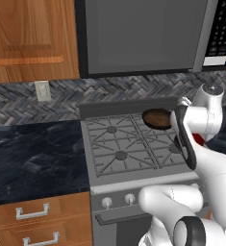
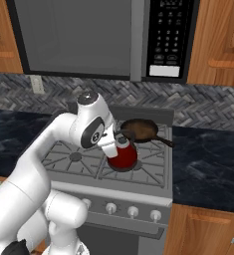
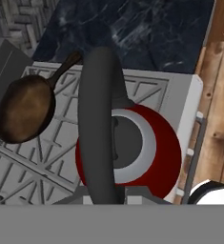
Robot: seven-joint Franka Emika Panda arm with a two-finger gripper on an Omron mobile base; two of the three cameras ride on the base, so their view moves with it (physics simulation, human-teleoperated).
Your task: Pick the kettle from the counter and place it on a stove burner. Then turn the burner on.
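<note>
On the front right corner of the grey stove (image 2: 153, 187), the red kettle (image 2: 123, 156) sits over a burner, and from the right base camera it looks to be resting on the grate, though the arm hides part of it and I cannot be sure it is fully set down. Seen from the hand camera, its dark arched handle (image 3: 100, 124) runs straight up from the bottom edge across the silvery lid (image 3: 137, 143), with the glossy red body bulging out to either side. The gripper (image 2: 113, 142) comes down onto that handle from the upper left and is clamped tight on it; the fingertips themselves show on either side of the handle at the bottom of the hand camera. Just behind the kettle, on the back right burner, lies a brown round skillet (image 2: 140, 129), its thin dark handle pointing out to the right toward the black stone counter (image 2: 208, 164). From the left base camera the white arm covers most of the kettle, leaving a small patch of red (image 1: 197, 139) between its links, while the skillet (image 1: 156, 118) shows at the back of the stove. A front left burner (image 1: 120, 155) sits bare under its grate prongs. A row of round knobs (image 2: 132, 211) lines the front panel of the stove, below the kettle. A microwave (image 2: 88, 37) hangs above the stove against the grey herringbone wall.
</note>
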